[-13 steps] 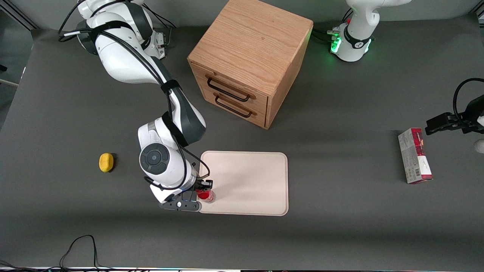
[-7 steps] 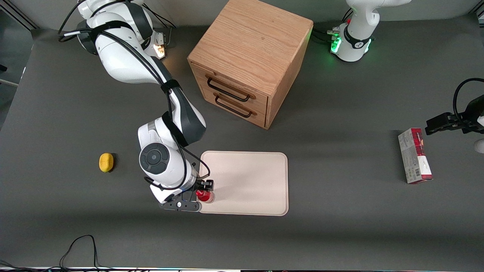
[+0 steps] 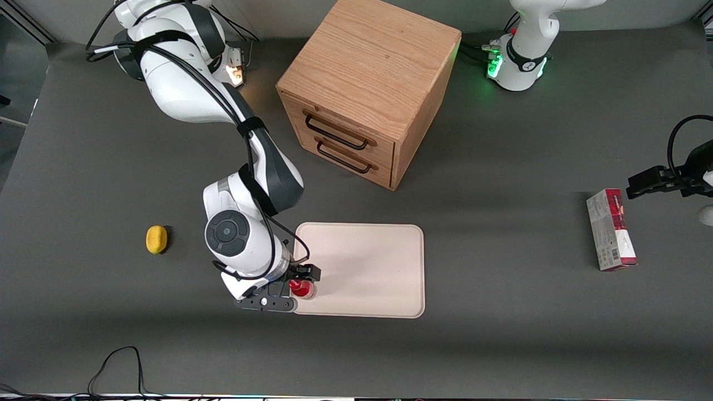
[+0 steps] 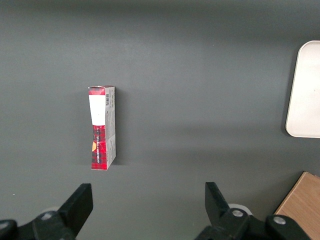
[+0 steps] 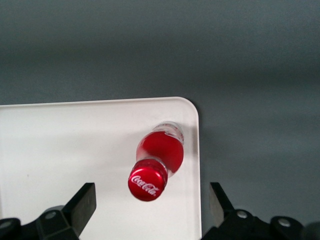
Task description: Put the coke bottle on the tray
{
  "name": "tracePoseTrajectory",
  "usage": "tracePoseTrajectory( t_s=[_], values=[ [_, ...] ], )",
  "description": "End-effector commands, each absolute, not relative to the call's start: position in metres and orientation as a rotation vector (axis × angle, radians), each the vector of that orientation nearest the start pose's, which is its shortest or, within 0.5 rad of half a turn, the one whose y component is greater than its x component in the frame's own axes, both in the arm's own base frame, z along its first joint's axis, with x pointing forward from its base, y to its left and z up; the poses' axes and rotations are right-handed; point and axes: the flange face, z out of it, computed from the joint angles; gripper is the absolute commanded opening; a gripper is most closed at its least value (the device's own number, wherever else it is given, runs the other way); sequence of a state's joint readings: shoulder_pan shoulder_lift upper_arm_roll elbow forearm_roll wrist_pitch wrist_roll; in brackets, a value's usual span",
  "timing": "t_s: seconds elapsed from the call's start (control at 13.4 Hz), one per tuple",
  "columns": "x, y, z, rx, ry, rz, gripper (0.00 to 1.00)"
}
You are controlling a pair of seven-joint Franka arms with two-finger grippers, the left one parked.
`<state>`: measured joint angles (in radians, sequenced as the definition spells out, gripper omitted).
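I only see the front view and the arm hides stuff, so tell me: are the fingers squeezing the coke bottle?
Observer: No. The gripper is open over the tray's corner; its fingers stand clear of the coke bottle on both sides.
Operator: Is it really on the tray?
Observer: Yes, its clear base stands inside the tray rim, close to a rounded corner.
Operator: What's written on top?
Observer: White Coca-Cola script on its red cap.

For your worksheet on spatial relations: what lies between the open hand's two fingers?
The bottle stands on the tray near its corner, between the hand's fingers, touching neither; the right wrist view shows this.
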<state>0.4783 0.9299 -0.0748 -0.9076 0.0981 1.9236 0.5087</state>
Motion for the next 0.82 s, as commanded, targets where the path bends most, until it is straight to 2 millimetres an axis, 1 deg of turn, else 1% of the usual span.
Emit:
tracePoseTrajectory(
  t_s=[0.0, 0.07, 0.15, 0.22, 0.3, 0.37, 0.52, 0.67, 0.75],
  values=[
    [0.717, 0.343, 0.348, -3.053, 0.161, -0.116, 1.0],
    [0.716, 0.338, 0.36, -3.069, 0.141, -0.116, 1.0],
    [0.709, 0.334, 0.379, -3.089, 0.091, -0.093, 1.0],
    [0.7, 0.329, 0.4, -3.105, 0.035, -0.044, 1.0],
    [0.685, 0.318, 0.413, -3.126, -0.01, 0.05, 1.0],
    [0.67, 0.307, 0.435, -3.125, -0.036, 0.069, 1.0],
    [0.634, 0.275, 0.459, -3.118, -0.102, 0.105, 1.0],
    [0.604, 0.223, 0.478, -3.115, -0.142, 0.116, 1.0],
    [0.586, 0.2, 0.483, -3.104, -0.19, 0.14, 1.0]
  ],
)
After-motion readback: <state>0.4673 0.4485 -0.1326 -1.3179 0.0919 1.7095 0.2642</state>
